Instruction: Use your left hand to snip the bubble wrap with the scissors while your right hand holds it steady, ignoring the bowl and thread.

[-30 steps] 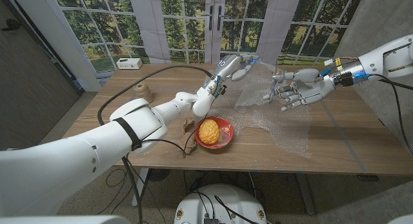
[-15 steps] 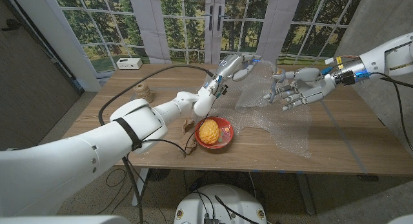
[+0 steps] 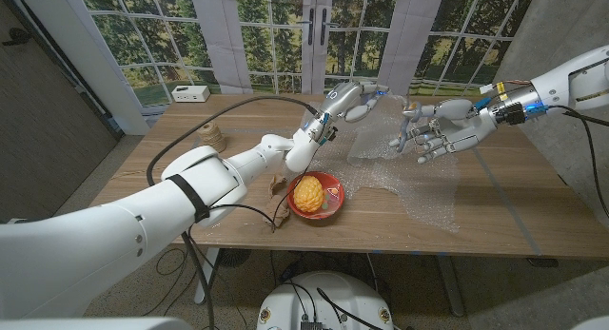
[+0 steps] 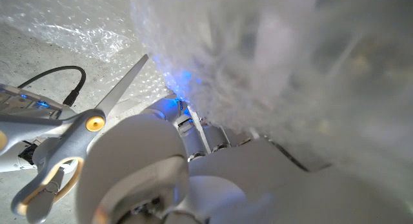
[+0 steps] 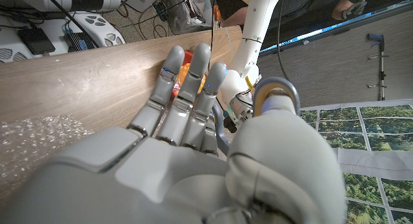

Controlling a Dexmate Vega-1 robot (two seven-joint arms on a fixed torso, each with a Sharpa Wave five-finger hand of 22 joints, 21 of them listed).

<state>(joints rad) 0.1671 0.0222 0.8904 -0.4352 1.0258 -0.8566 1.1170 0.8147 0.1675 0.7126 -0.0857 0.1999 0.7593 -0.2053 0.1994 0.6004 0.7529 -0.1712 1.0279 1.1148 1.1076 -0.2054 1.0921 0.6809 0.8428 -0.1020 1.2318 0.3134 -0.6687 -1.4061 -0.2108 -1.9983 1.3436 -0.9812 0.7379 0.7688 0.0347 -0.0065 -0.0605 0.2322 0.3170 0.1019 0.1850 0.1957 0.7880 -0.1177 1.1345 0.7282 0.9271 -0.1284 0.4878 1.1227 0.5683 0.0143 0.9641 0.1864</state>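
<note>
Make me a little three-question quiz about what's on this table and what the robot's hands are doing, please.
1. Where does the spool of thread stand?
A. inside the bowl
B. on the table's left part, apart from the bowl
C. on the bubble wrap

2. What colour is the bowl?
A. red
B. blue
C. white

3. What does the right hand hold?
A. nothing
B. the thread
C. the scissors

Answers:
1 B: the thread stands by itself on the wooden table, well away from the bowl.
2 A: the bowl is red, with a yellow lumpy thing in it.
3 C: the right hand grips the scissors, blades at the bubble wrap.
</note>
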